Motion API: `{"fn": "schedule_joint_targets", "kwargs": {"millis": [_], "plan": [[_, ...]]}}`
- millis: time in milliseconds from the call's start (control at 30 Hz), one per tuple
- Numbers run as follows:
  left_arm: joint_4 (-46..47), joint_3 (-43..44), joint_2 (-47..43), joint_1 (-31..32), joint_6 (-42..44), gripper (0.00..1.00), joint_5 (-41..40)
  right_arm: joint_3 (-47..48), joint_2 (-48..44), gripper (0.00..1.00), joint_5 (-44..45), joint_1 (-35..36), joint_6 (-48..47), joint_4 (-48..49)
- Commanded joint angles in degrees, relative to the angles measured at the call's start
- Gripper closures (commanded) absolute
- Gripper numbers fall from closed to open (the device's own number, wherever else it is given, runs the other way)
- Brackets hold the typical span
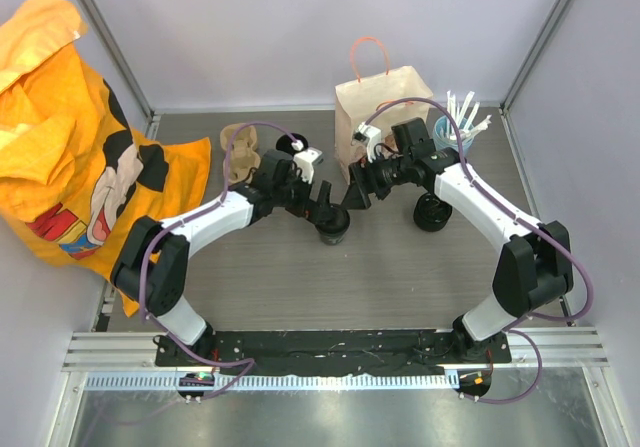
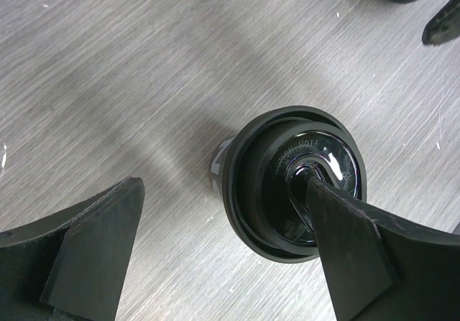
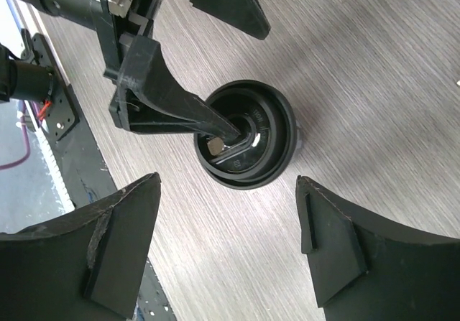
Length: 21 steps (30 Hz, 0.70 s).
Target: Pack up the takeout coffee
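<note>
Takeout coffee [image 1: 334, 231] stands upright about mid-table, lid on. The table [image 1: 300, 297] is bare all around its base.

My left gripper [image 2: 215, 184] is spread wide. One finger [image 2: 352, 242] reaches in over the lid centre, and I can't tell if it touches. The other finger [image 2: 93, 256] sits out over bare table, clear of the cup wall. It grips nothing.

My right gripper [image 3: 228, 181] is also apart, hovering beside the cup, to its back right, holding nothing. Both claws crowd tight by the cup, so there is little room between them.

Paper bag [image 1: 385, 107] stands at the back wall, just behind the right wrist, with the blue cup of straws [image 1: 452, 127] beside it. A second black round thing [image 1: 432, 212] sits right of the coffee, apart from it. Pulp carrier [image 1: 240, 152] is back left. Orange cloth [image 1: 70, 137] hangs over the left edge. There is open table from the cup to the near rail.
</note>
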State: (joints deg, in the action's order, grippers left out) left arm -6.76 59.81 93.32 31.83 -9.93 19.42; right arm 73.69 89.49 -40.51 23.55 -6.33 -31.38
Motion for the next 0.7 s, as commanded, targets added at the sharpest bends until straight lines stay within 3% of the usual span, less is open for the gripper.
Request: {"fn": "schedule_joint_targets", "kwargs": {"millis": [0, 667], "plan": [[-7.6, 0.2, -1.0, -0.5, 3.7, 0.0, -0.2, -0.3, -2.9, 0.18, -1.1, -0.2, -2.7, 0.2], [-11.6, 8.8, -3.7, -2.7, 4.8, 0.0, 7.0, -0.6, -4.3, 0.18, -0.8, -0.2, -4.0, -0.1]]}}
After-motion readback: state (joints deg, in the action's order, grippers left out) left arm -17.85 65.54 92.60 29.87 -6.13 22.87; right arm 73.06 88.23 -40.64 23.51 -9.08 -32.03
